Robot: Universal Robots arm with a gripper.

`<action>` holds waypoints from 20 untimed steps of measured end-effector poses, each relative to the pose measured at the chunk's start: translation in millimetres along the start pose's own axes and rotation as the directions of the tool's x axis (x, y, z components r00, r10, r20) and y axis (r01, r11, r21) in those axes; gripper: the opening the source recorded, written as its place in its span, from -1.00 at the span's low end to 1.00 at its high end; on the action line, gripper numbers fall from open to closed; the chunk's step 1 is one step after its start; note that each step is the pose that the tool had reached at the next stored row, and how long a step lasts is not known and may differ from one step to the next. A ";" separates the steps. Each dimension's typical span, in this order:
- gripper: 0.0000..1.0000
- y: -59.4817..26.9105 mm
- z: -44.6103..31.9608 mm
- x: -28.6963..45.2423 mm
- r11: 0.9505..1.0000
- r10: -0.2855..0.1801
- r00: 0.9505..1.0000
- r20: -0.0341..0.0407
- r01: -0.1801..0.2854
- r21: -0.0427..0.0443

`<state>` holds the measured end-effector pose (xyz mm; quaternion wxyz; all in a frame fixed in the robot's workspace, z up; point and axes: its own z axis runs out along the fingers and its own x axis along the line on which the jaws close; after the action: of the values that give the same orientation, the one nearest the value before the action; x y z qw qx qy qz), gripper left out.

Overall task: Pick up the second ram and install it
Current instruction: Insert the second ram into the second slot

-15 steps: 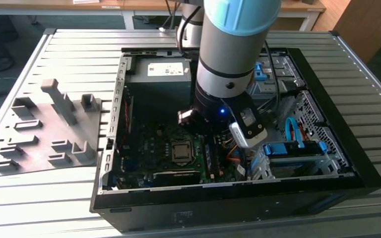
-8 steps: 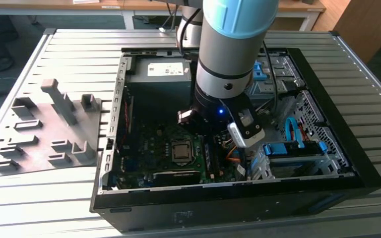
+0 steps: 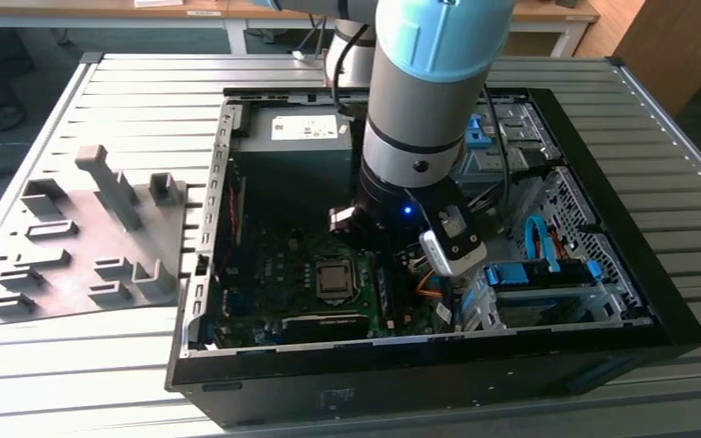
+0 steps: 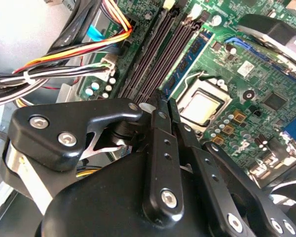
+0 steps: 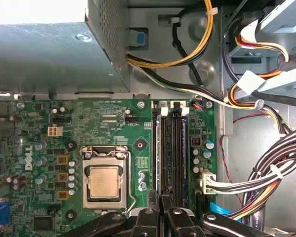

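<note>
My gripper (image 4: 164,104) is down inside the open computer case (image 3: 643,319), over the memory slots (image 5: 173,148) beside the processor socket (image 5: 104,181). The second ram (image 4: 188,53), a thin dark stick with a bluish sheen, stands on edge in the slot nearest the socket. In the first wrist view it shows as a narrow strip (image 5: 157,148). Its near end runs in between my fingertips (image 5: 153,196), which are shut close on it. In the exterior view the gripper partly hides the slots.
Bundled power cables (image 5: 266,173) lie beside the slots on the side away from the socket. The metal power supply box (image 5: 44,54) stands past the board's far edge. A blue drive cage (image 3: 533,274) is at the exterior view's right. A grey holder tray (image 3: 83,237) lies outside the case at its left.
</note>
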<state>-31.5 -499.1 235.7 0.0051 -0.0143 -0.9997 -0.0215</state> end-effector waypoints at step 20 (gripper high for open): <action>-0.73 0.1 15.4 -0.5 1.000 0.012 1.000 0.001 -0.012 0.001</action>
<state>-31.1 -498.3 220.3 0.0050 -0.0204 -0.9996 -0.0212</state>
